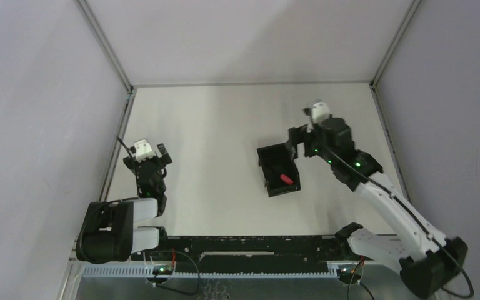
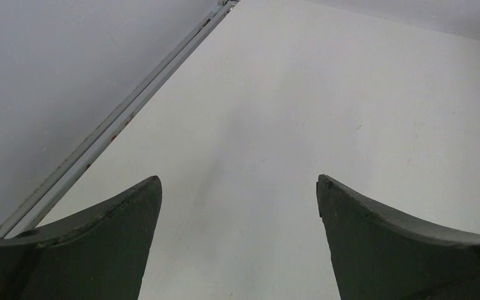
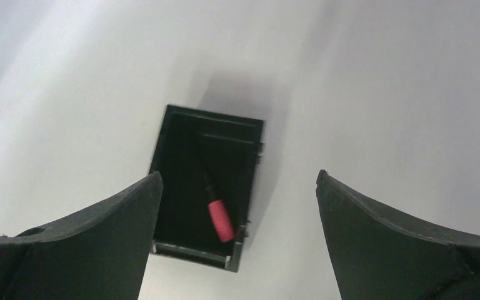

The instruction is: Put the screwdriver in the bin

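The black bin [image 1: 269,156] sits on the white table right of centre. The screwdriver [image 1: 285,179], red-pink handle and thin black shaft, lies inside it. In the right wrist view the bin [image 3: 169,144] is below and left of centre, with the screwdriver [image 3: 220,220] lying aslant on its floor. My right gripper [image 1: 297,139] is open and empty, raised above the table just beyond the bin's far right corner; it also shows in the right wrist view [image 3: 237,237]. My left gripper [image 1: 155,156] is open and empty near the left wall, over bare table in the left wrist view [image 2: 237,240].
A metal frame rail [image 2: 125,112] runs along the table's left edge beside the left gripper. Grey walls enclose the table on three sides. A black rail [image 1: 244,245] with cables lies across the near edge between the arm bases.
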`<state>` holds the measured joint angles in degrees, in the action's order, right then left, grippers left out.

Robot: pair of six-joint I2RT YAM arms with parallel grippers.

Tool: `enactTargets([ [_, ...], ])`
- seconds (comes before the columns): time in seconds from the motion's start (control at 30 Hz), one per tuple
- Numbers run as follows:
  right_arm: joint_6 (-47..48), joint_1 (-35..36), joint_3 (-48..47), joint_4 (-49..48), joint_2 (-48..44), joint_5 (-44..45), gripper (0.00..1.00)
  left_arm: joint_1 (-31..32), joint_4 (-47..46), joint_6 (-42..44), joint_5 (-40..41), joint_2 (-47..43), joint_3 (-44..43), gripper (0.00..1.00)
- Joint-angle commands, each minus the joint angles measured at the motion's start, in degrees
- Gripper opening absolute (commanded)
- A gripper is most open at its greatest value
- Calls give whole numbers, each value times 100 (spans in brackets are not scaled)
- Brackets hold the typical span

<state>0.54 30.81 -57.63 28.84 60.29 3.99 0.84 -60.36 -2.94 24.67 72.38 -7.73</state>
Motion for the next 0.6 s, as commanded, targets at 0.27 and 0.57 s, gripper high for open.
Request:
enactTargets([
  [0.27,-1474,-2204,2629,-2405,-1289,-145,100,30,-222,95,-79,13,-270,98],
  [0.57,-1814,-2396,3719,-3374,-1567,142,99,30,-222,92,-84,14,-265,98],
])
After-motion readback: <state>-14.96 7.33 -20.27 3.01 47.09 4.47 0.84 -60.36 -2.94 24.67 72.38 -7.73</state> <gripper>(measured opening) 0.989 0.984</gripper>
